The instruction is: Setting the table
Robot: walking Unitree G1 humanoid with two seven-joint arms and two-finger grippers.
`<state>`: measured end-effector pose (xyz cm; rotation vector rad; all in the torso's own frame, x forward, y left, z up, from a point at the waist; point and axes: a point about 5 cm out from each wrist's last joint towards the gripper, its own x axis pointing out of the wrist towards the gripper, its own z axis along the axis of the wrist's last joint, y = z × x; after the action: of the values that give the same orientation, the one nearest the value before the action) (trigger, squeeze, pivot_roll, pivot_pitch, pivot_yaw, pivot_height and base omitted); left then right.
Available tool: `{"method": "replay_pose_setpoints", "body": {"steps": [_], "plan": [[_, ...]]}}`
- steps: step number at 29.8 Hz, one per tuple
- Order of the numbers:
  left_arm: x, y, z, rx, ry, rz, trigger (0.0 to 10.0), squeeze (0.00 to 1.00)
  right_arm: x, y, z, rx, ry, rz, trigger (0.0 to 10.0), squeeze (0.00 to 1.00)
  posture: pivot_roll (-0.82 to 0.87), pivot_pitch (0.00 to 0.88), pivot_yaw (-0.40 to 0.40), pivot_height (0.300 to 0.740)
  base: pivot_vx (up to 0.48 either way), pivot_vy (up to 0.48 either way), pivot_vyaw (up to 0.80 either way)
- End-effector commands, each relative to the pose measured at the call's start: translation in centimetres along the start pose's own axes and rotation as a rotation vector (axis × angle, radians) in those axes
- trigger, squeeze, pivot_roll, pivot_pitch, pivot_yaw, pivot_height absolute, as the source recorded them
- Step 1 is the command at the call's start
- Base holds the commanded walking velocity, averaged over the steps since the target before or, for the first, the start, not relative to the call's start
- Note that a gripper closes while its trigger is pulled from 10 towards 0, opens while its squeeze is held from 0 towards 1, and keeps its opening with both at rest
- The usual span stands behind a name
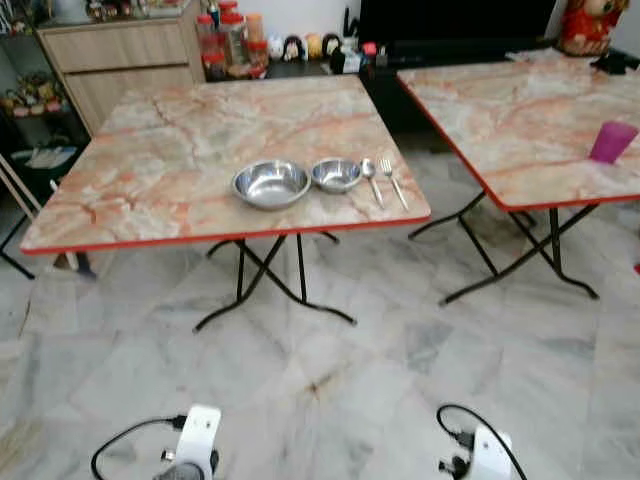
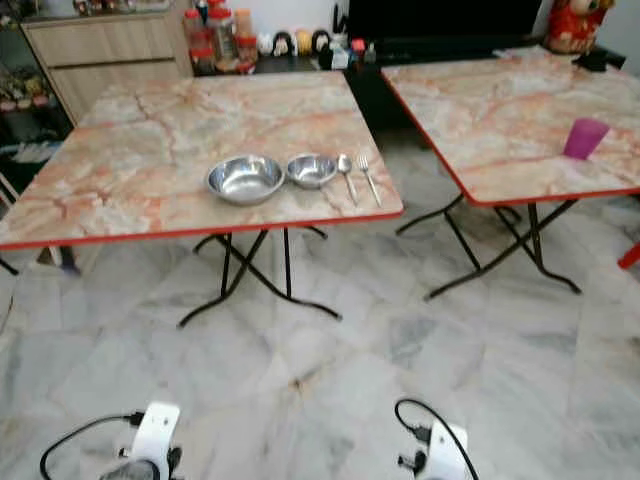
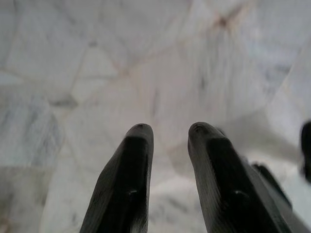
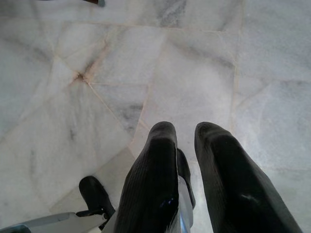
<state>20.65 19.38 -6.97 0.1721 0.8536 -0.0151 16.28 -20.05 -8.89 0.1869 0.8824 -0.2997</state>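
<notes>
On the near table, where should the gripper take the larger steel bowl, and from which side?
Grip the larger steel bowl by its near rim, one finger inside and one outside, coming down from above at the table front edge. It stands upright and open, and the smaller bowl crowds its right side.

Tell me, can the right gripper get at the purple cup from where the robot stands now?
Probably not yet. The right gripper hangs low over the floor, empty, and the purple cup sits on the far right table, well ahead.
</notes>
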Motion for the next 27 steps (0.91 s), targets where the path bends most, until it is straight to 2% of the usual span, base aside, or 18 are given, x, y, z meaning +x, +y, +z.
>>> {"method": "replay_pose_setpoints", "body": {"steps": [1,6,8,11,14,15,16,19,22,24,25,27], "plan": [[0.0,0.2,0.8,-0.017,-0.051,0.016,10.0,0.0,0.0,0.0,0.1,-0.004,0.001,0.0,10.0,0.0,-0.08,0.0,0.043,0.74,0.0,0.0,0.0],[0.0,0.8,1.6,-0.059,-0.111,0.044,10.0,0.0,0.0,0.1,0.1,-0.01,-0.002,0.005,10.0,0.0,-0.06,0.0,0.041,0.74,0.0,0.0,0.0],[0.0,1.4,2.7,-0.098,-0.187,0.073,10.0,0.0,0.1,0.2,0.2,-0.018,-0.007,0.014,10.0,0.0,-0.06,0.0,0.037,0.74,0.0,0.0,0.0],[0.0,1.4,2.8,-0.104,-0.201,0.077,10.0,0.0,0.1,0.3,0.2,-0.019,-0.008,0.015,10.0,0.0,-0.06,0.0,0.037,0.74,0.0,0.0,0.0],[-0.5,2.2,6.0,-0.179,-0.414,0.144,10.0,0.0,0.1,0.3,0.6,-0.009,-0.028,0.022,10.0,0.0,-0.05,0.0,0.03,0.74,0.0,0.0,0.0],[-0.5,2.2,6.0,-0.179,-0.414,0.144,10.0,0.0,0.1,0.3,0.6,-0.009,-0.028,0.022,10.0,0.0,-0.05,0.0,0.03,0.74,0.0,0.0,0.0],[-0.8,2.4,6.9,-0.214,-0.483,0.16,10.0,0.0,0.1,0.3,0.6,-0.01,-0.027,0.021,10.0,0.0,-0.05,0.0,0.026,0.74,0.0,0.0,0.0],[-1.5,2.7,8.4,-0.245,-0.598,0.183,10.0,0.0,0.1,0.2,0.6,-0.015,-0.027,0.021,10.0,0.0,-0.04,0.0,0.018,0.74,0.0,0.0,0.0],[-1.9,2.5,10.0,-0.236,-0.679,0.175,10.0,0.0,0.1,0.1,0.6,-0.018,-0.026,0.021,10.0,0.0,-0.02,0.0,0.011,0.74,0.0,0.0,0.0],[-2.2,2.2,12.4,-0.232,-0.755,0.151,10.0,0.0,0.1,0.3,0.7,-0.032,-0.024,0.03,10.0,0.0,-0.01,0.0,0.004,0.74,0.0,0.0,0.0],[-2.2,2.2,12.4,-0.232,-0.755,0.151,10.0,0.0,0.1,0.3,0.7,-0.032,-0.024,0.03,10.0,0.0,-0.01,0.0,0.004,0.74,0.0,0.0,0.0],[-2.3,1.9,14.0,-0.213,-0.793,0.131,10.0,0.0,0.2,0.6,0.9,-0.036,-0.029,0.037,10.0,0.0,-0.01,0.0,0.004,0.74,0.0,0.0,0.0]]}}
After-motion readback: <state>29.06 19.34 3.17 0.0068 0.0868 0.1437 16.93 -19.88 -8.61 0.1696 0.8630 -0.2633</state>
